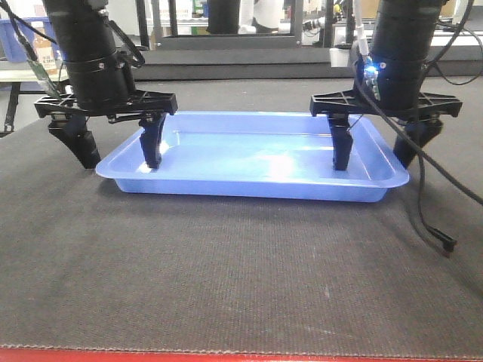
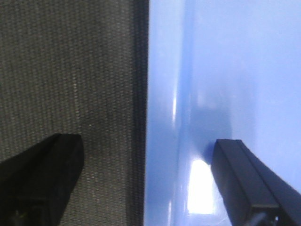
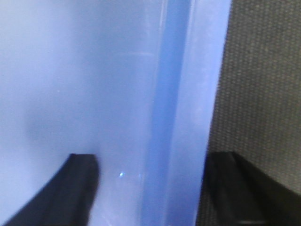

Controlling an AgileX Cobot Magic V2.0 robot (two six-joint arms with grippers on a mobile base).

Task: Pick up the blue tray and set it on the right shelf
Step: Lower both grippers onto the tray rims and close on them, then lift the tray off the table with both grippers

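Blue tray (image 1: 249,154) lies flat on dark-matted counter (image 1: 226,264), between both arms. Left gripper (image 1: 117,154) and right gripper (image 1: 377,154) each straddle one end rim, one finger inside, one outside. Jaws spread, gripping nothing; likely poised for level two-sided lift.

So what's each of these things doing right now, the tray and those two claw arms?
blue tray: empty, lying flat on the dark mat, not gripped.
left gripper: jaws open, astride the tray's left rim, one finger inside, one outside.
right gripper: jaws open, astride the tray's right rim, one finger inside, one outside.
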